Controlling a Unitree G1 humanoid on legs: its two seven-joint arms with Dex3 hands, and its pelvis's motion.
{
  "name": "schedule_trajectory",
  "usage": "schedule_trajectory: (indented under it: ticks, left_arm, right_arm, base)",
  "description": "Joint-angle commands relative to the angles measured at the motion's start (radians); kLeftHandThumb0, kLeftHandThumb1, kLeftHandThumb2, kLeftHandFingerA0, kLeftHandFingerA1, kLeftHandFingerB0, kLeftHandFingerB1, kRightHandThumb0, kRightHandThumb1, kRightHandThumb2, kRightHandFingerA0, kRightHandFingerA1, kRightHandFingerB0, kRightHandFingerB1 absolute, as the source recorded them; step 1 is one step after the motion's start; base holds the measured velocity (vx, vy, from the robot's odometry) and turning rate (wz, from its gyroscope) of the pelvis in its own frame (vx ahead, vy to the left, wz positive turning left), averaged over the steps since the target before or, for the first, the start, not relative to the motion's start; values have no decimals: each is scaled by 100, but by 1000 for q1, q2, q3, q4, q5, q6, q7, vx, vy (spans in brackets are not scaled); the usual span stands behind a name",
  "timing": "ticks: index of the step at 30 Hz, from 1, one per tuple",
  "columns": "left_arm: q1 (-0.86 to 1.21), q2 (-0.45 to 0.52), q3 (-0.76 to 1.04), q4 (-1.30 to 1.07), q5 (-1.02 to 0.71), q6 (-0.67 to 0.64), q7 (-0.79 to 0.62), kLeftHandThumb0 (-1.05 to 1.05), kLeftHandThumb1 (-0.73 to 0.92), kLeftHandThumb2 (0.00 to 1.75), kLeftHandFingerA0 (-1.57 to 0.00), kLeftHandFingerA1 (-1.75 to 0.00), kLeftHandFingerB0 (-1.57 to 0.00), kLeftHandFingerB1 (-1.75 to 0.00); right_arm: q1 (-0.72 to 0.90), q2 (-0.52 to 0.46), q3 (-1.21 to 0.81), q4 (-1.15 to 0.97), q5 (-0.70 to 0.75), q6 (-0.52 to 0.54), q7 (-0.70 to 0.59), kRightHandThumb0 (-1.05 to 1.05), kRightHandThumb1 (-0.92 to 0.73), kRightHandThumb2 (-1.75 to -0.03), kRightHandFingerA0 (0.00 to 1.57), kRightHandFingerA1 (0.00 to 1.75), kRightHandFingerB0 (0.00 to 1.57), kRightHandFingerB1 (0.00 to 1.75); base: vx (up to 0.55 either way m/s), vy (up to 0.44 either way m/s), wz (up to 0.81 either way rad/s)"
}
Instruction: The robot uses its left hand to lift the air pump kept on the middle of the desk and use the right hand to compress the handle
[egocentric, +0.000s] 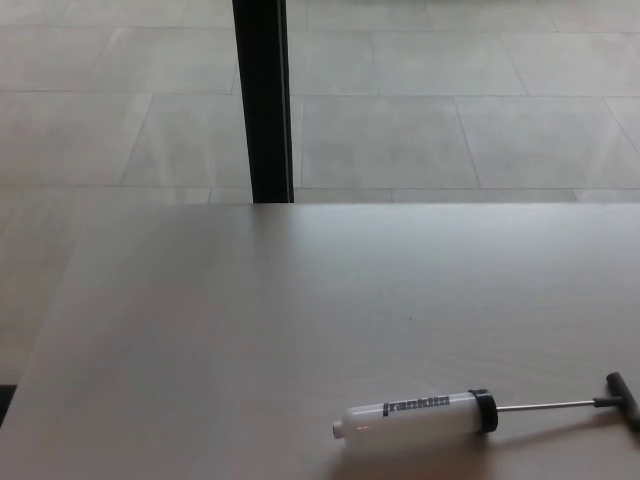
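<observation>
**Pump lies flat, no hands in view**

I see the air pump (418, 417) lying near, right of centre on the desk (200, 330), long axis left-right, handle (622, 396) pulled out rightward. Neither hand shows, so finger state is unknown.

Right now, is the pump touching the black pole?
Apart. The head view shows the air pump lying near the desk's front edge, far from the pole beyond it.
</observation>
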Motion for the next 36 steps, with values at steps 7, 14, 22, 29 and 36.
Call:
schedule_trajectory:
  ticks: [7, 14, 22, 29, 36]
  left_arm:
    - [-181, 149, 182, 29, -142, -187, -66, -38, 46, 105, -1, -52, 0, -49]
    - [-379, 61, -32, -394, 34, -248, 121, -92, 79, 64, -8, -114, -8, -81]
    - [-397, 45, -270, -814, 266, -140, 173, -98, 75, 63, -12, -121, -13, -82]
    - [-453, 22, -463, -1206, 373, 24, 85, -70, 58, 59, -47, -59, -42, -39]
    - [-565, -4, -604, -1296, 443, -9, 19, -72, 63, 59, -50, -64, -40, -45]
  right_arm:
    - [-54, -37, -282, -54, 275, -33, 45, -72, -91, -68, 56, 63, 32, 37]
    - [-69, -29, -303, -188, 298, 35, 32, -70, -74, -109, 48, 66, 26, 51]
    - [-154, -58, -315, -383, 290, 42, -68, -73, -91, -67, 50, 63, 36, 35]
    - [-263, -151, -329, -535, 275, 183, -172, -78, -90, -66, 46, 71, 38, 40]
    - [-231, -150, -346, -530, 303, 355, -172, -75, -92, -68, 38, 67, 27, 40]
  base:
    - [0, 0, 0]
    - [-2, 0, 1]
    - [0, 0, 0]
    - [0, 0, 0]
    - [0, 0, 0]
